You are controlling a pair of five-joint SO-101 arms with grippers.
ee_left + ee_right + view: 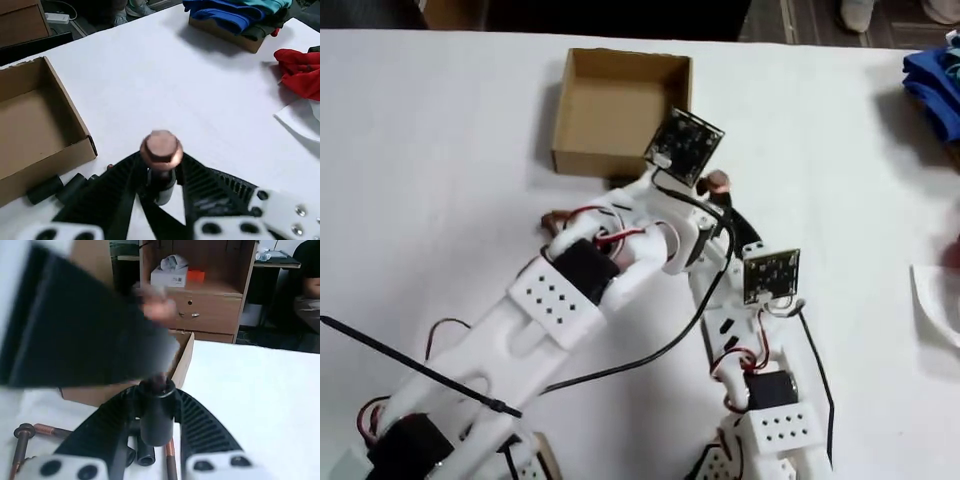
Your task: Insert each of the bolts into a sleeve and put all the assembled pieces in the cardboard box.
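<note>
Left hand [162, 176] clamped on vertical bolt [161, 148], head up; right hand [156, 399] gripping upright sleeve [156, 421].

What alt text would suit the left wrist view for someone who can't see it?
The left gripper clamps a copper-coloured bolt, head toward the camera, between black ribbed fingers above a white table. An open cardboard box sits nearby with black sleeves lying beside its outer wall; folded clothes lie at the table's far edge.

The left arm [550, 300] stretches toward 2 o'clock. The left gripper [161, 172] squeezes a bolt [161, 149]. The right arm [775, 420] points to 12 o'clock, and the right gripper [157, 402] squeezes a sleeve [156, 422].
</note>
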